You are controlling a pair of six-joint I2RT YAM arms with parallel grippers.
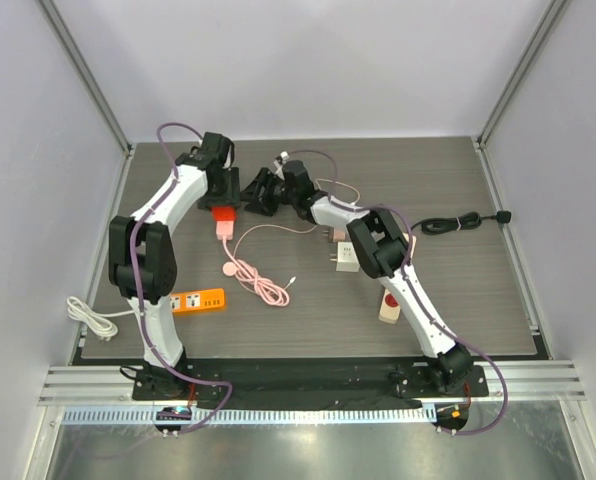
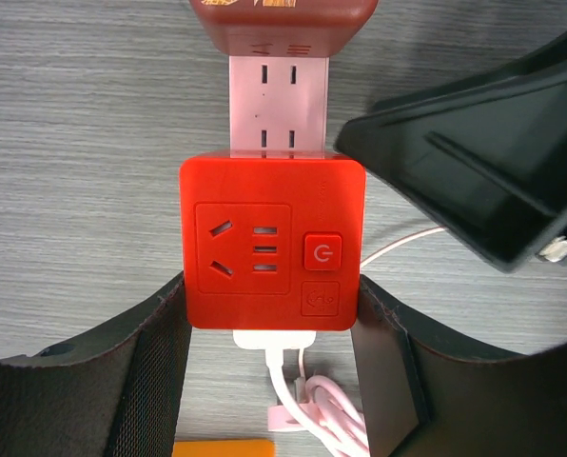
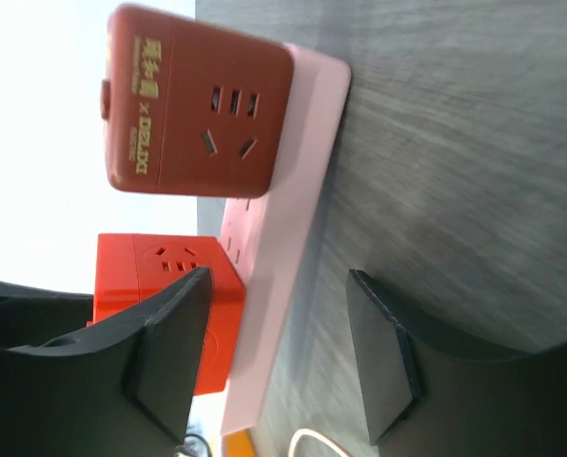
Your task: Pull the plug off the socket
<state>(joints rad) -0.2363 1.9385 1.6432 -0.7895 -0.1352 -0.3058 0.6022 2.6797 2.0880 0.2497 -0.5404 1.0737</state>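
Clearly left tool (image 2: 269, 290) grips red plug (image 2: 272, 238)

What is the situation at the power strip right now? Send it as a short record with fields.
strip: pink power strip
seated on it: red cube plug, dark red plug
left tool: closed against the red cube plug's two sides
right tool: open, holding nothing, near the strip
task: neither plug pulled off yet

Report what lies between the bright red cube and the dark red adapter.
Only a bare stretch of the pink power strip, empty socket slots showing, separates the red cube plug from the dark red adapter; the left wrist view shows it.
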